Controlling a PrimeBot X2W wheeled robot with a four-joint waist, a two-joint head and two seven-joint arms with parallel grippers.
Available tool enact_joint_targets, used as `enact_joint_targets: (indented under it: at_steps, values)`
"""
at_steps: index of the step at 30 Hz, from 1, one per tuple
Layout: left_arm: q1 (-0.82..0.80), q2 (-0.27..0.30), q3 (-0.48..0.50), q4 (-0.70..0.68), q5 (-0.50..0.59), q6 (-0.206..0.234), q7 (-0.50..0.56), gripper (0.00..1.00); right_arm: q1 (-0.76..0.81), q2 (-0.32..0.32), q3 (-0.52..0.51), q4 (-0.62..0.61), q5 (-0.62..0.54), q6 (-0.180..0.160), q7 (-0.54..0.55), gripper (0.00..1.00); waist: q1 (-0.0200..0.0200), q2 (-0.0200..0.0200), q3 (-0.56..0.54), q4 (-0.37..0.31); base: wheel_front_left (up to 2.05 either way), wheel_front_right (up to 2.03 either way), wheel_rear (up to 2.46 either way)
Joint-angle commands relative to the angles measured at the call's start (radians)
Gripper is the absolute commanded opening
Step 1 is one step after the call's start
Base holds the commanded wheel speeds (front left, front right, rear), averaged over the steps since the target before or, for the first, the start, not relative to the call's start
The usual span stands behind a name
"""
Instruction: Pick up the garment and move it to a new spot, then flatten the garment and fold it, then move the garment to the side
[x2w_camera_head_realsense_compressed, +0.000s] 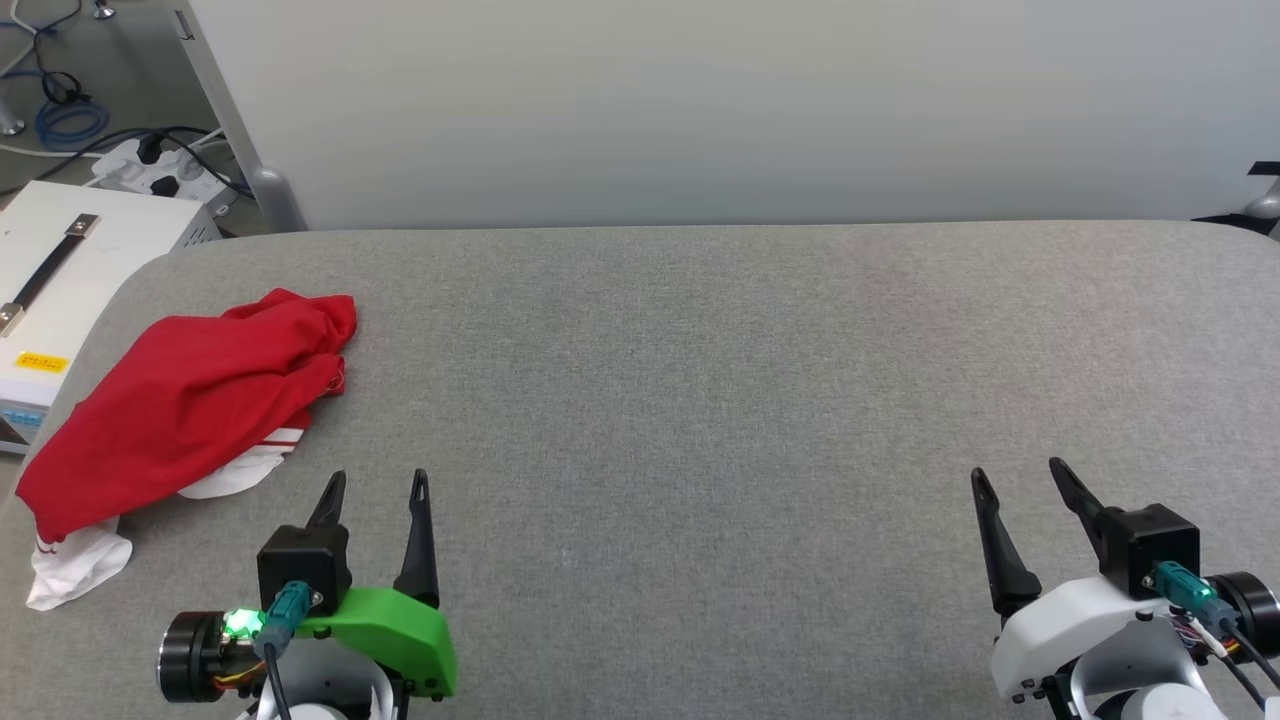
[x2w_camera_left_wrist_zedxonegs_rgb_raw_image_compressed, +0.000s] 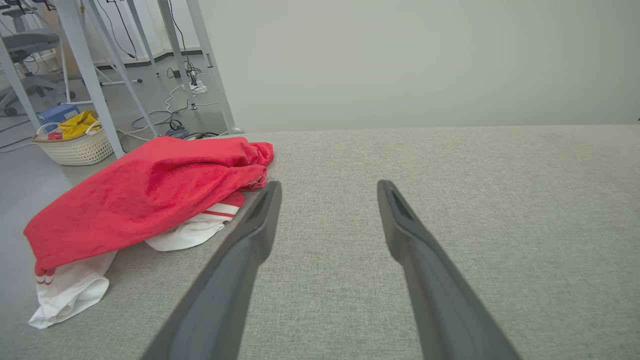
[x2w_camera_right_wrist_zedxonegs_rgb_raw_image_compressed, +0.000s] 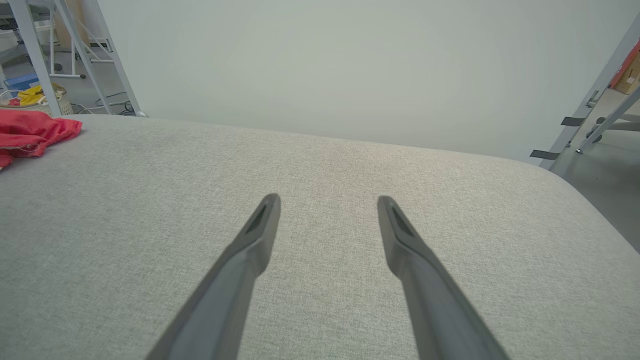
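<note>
Garment (x2w_camera_head_realsense_compressed: 190, 400) lay crumpled in a loose heap at the left edge of the tabletop (x2w_camera_head_realsense_compressed: 700, 380), just ahead of and to the left of the left pincer (x2w_camera_head_realsense_compressed: 379, 477), apart from it. Fabric was a matte red jersey knit, slumped in soft rounded folds with one long ridge running diagonally. Two white sleeve pieces (x2w_camera_left_wrist_zedxonegs_rgb_raw_image_compressed: 75, 295) poked out from under the red: one at the near corner, limp, with thin red stripes at its hem; the other under the middle of the heap, with a red-and-white striped band. Tabletop covering was a grey woven cloth, fine heathered weave, flat across the middle, edges and corners rounded. Left pincer: two long, dark, tapered fingers spread wide, bare cloth between them, green moulded shell at the base. Right pincer (x2w_camera_head_realsense_compressed: 1019, 470): same dark tapered fingers, also spread wide with nothing between, white shell at the base, well apart from the garment at the tabletop's right side. A smooth pale panel (x2w_camera_head_realsense_compressed: 700, 100) stood behind the tabletop. Off the left edge sat a white box (x2w_camera_head_realsense_compressed: 60, 270) with a dark strap handle, and on the floor a pale woven basket (x2w_camera_left_wrist_zedxonegs_rgb_raw_image_compressed: 75, 147) holding something yellow.
</note>
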Motion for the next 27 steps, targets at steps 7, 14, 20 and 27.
enact_joint_targets:
  at_steps: [7,14,20,27]
  values:
    - [-0.010,-0.001,0.002,0.023,-0.019,-0.003,-0.022,1.00,-0.006,-0.001,-0.010,0.008,0.015,0.000,-0.027,1.00,0.0000,0.0000,0.001,0.000,0.00,0.00,0.00]
    - [-0.014,-0.001,0.004,0.028,-0.040,-0.009,-0.041,1.00,-0.008,-0.001,-0.021,0.002,0.028,0.000,-0.046,1.00,0.0000,0.0000,0.003,-0.002,0.00,0.00,0.00]
    - [-0.017,-0.002,0.008,0.023,-0.052,-0.013,-0.053,1.00,-0.010,-0.001,-0.032,-0.005,0.038,0.000,-0.058,1.00,0.0000,0.0000,0.005,-0.001,0.00,0.00,0.00]
    - [-0.018,-0.002,0.011,0.019,-0.065,-0.018,-0.067,1.00,-0.011,-0.001,-0.030,-0.015,0.047,0.000,-0.072,1.00,0.0000,0.0000,0.008,0.000,0.00,0.00,0.00]
